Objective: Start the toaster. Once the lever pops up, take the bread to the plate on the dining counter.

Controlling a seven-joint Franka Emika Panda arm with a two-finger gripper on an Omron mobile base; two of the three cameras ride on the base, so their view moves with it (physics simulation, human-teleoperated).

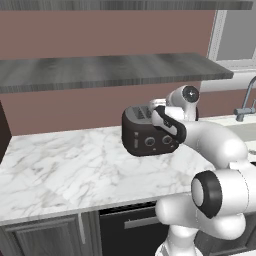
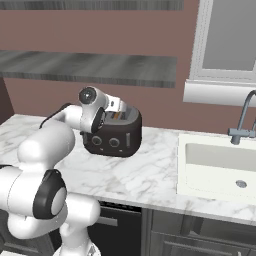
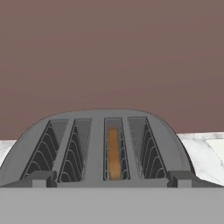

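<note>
Toaster [image 1: 146, 132] = landmark. It sits on the white marble surface [image 1: 65, 165], towards the back, near the reddish wall [image 1: 75, 107]. Wide bare marble to its left & in front, down to the surface's front edge. Grey shelf [image 1: 100, 70] hangs on the wall above the toaster w/ a clear gap between. In the right base view, bare marble runs right of the toaster to the sink [image 2: 220, 165]; tap [image 2: 242, 122] & window [image 2: 230, 45] are beyond that, well apart from the toaster.

Pincer [image 3: 111, 177] hovers just above the toaster's near end, looking along its four slots; fingertips [image 3: 40, 178] spread wide, at outer slots' width, holding nothing. Bread [image 3: 114, 153] stands down in the third slot from left in the hand view, between the tips & just ahead of them. Arm hides the toaster's right end in the left base view.
</note>
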